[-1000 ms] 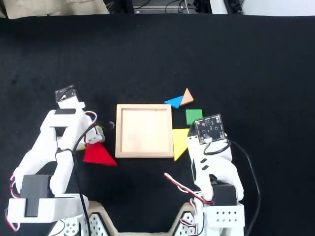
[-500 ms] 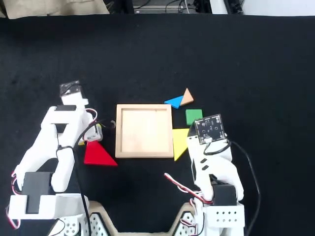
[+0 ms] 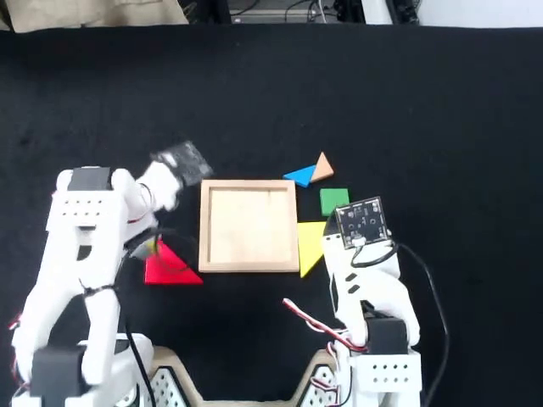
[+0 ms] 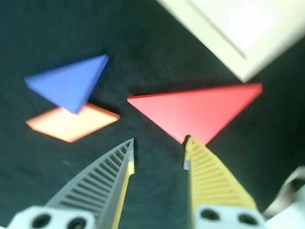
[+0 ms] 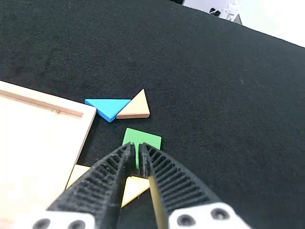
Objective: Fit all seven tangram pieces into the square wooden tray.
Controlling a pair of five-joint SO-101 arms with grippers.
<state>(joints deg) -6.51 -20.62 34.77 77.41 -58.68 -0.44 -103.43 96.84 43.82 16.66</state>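
The square wooden tray (image 3: 204, 225) lies mid-table with nothing in it. A red triangle (image 3: 170, 264) rests by its near left corner, under the left arm (image 3: 85, 220). My left gripper (image 4: 158, 143) hangs open just above the cloth, one fingertip (image 4: 188, 142) at the red triangle's (image 4: 200, 110) point. A dark blue triangle (image 4: 69, 86) and an orange parallelogram (image 4: 71, 123) lie beside it. Right of the tray lie a yellow triangle (image 3: 311, 244), a green square (image 3: 333, 200), a light blue triangle (image 3: 299, 176) and a tan triangle (image 3: 322, 168). My right gripper (image 5: 135, 147) is shut and holds nothing, above the green square (image 5: 142, 140).
Black cloth covers the whole table, with wide free room behind the tray and at both far sides. The two arm bases stand at the near edge. The tray's corner (image 4: 243, 33) lies close to the red triangle.
The left arm has risen and its wrist has swung right toward the tray's far left corner. The red triangle stays put. The right arm has not moved.
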